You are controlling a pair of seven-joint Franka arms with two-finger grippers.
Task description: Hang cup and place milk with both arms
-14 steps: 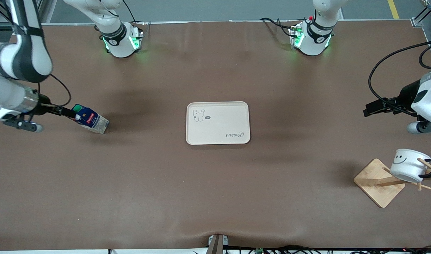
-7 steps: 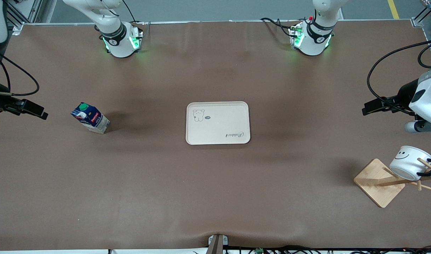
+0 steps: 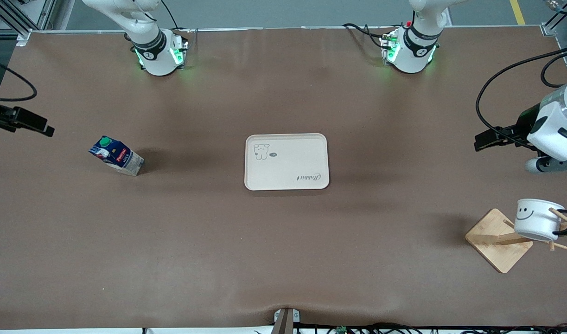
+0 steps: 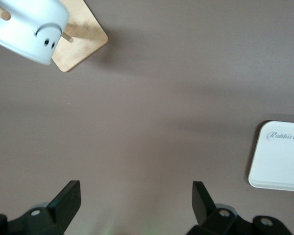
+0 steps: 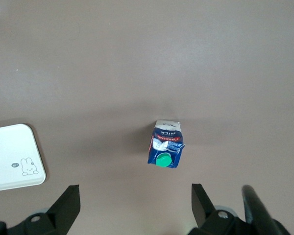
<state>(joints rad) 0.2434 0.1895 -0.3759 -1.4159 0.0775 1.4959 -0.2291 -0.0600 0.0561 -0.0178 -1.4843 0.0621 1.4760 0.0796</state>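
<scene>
At the frame's left edge, the right gripper (image 3: 44, 131), fingers apart, sits nearest the milk (image 3: 116, 157); left gripper (image 3: 479, 143) waits open.

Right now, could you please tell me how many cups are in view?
1: the cup hangs on the wooden rack at the left arm's end of the table. None looks hidden.

The front view looks down from high across the brown surface (image 3: 283, 241), facing both arm bases. Each wrist view looks straight down between its own pincer's fingertips from well above. The left pincer (image 4: 136, 203) sees the white smiley mug (image 4: 27, 27) and the cream rectangular tray (image 4: 279, 156); the right pincer (image 5: 135, 205) sees the blue-and-white gable-top carton (image 5: 165, 143) and that tray. All three views share the tray.
</scene>
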